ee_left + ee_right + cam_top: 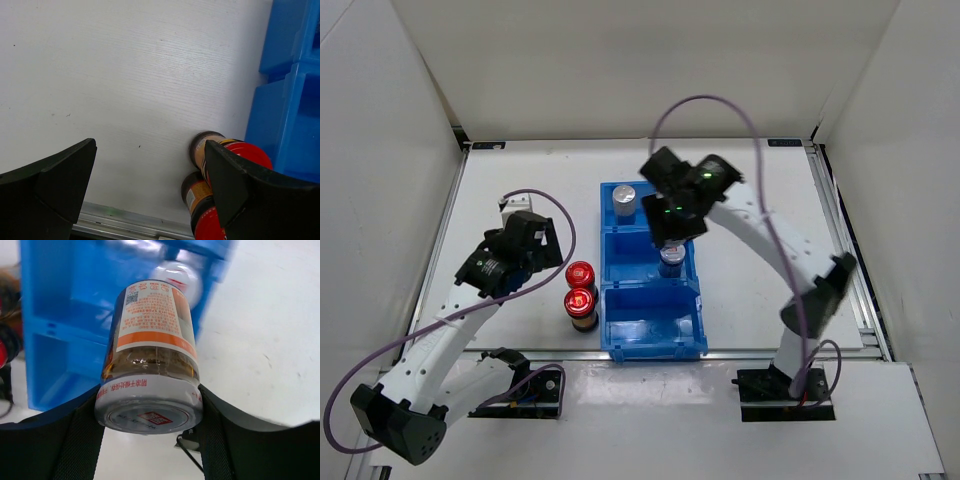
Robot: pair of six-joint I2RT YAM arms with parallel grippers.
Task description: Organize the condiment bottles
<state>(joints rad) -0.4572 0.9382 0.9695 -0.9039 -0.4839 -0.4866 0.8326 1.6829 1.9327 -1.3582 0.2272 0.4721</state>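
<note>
My right gripper (149, 405) is shut on the cap of a white-capped condiment bottle (150, 340) with an orange-banded label, which hangs over the blue bin (55, 320). Past it in the bin lies a second white cap (181, 277), blurred. From above, the right gripper (670, 242) hovers over the bin's middle compartment, with a bottle (671, 259) showing just below it. A silver-capped bottle (624, 200) stands in the far compartment. Two red-capped dark bottles (580, 273) (581, 304) stand left of the bin. My left gripper (538, 240) (150, 145) is open beside them, holding nothing.
The blue three-compartment bin (650, 345) sits mid-table, its near compartment holding nothing. In the left wrist view the red caps (250, 152) (207, 230) lie behind the right finger, with the bin wall (290, 100) just beyond. White walls surround the table.
</note>
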